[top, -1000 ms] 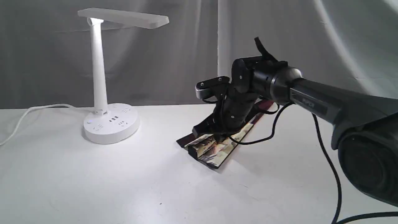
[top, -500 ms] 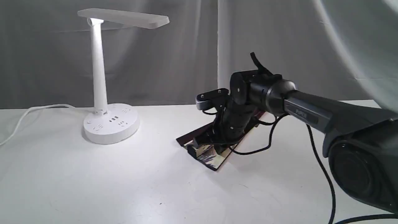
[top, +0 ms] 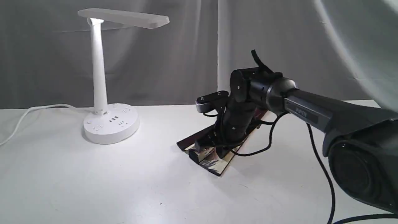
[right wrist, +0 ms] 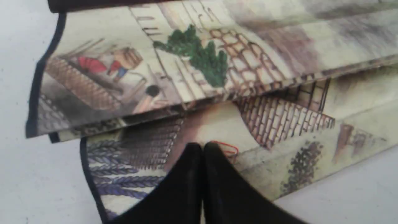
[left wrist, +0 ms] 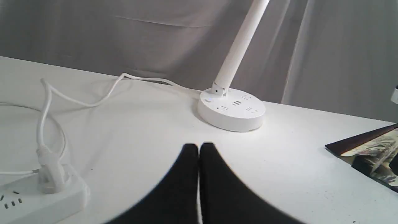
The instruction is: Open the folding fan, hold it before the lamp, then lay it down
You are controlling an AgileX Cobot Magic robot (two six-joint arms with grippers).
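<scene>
The folding fan [top: 214, 161] lies on the white table, only partly spread, with a few painted folds [right wrist: 199, 62] and a maroon outer rib [top: 192, 139] showing. My right gripper [top: 207, 150] is down on its near end. In the right wrist view the right gripper [right wrist: 202, 146] is shut, its tips resting on the painted leaf with nothing between them. The lit white lamp [top: 99, 77] stands at the back left on its round socket base [top: 111, 124]. My left gripper [left wrist: 198, 145] is shut and empty above the table, short of the lamp base [left wrist: 231, 109]. It does not show in the exterior view.
The lamp's white cord [top: 25, 115] trails off to the left edge. A white power strip [left wrist: 31, 199] with a plug in it lies near my left gripper. Grey curtain hangs behind the table. The right arm's black cable [top: 323, 174] hangs over the table's right side.
My right wrist has dropped toward the table onto the fan, and less of the painted leaf shows under it. The lamp has not moved.
</scene>
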